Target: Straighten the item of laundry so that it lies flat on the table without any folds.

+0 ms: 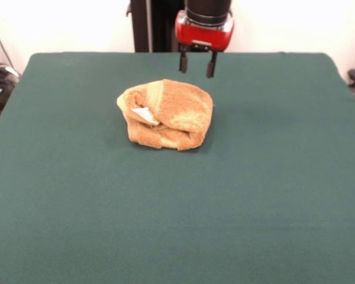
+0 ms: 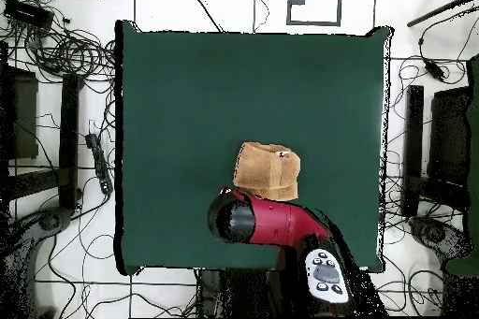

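Observation:
The orange-tan towel point(image 1: 166, 115) lies bunched and folded over itself in a lump on the green table point(image 1: 177, 207), a little behind the middle. A paler band runs over its top and a small white tag point(image 1: 145, 115) shows in a fold on its left side. My gripper point(image 1: 196, 64) hangs above the table just behind the towel, a little to its right, open and empty, its two dark fingers point(image 1: 183, 61) pointing down. In the overhead view the towel point(image 2: 266, 170) lies just beyond the red arm point(image 2: 276, 223), which hides the gripper.
The robot's black pedestal point(image 1: 151, 26) stands at the table's far edge. Cables and dark equipment point(image 2: 56, 44) lie on the floor around the table on both sides.

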Controlling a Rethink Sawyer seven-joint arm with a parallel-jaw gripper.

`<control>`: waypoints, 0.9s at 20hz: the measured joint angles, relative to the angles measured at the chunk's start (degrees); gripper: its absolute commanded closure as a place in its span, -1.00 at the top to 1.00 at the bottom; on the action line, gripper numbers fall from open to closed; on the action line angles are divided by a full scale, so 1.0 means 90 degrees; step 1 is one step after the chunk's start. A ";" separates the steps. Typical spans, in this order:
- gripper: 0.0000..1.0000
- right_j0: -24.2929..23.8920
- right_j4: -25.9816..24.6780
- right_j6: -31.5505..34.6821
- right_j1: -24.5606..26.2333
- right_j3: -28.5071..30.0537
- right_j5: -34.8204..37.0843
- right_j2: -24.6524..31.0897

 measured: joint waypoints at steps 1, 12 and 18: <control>1.00 -0.0016 0.0000 0.0000 0.0000 -0.0014 0.0000 0.0000; 1.00 -0.0137 -0.0001 0.0000 0.0009 -0.0232 0.0043 0.0000; 1.00 -0.0138 -0.0003 0.0000 0.0016 -0.0342 0.0113 0.0000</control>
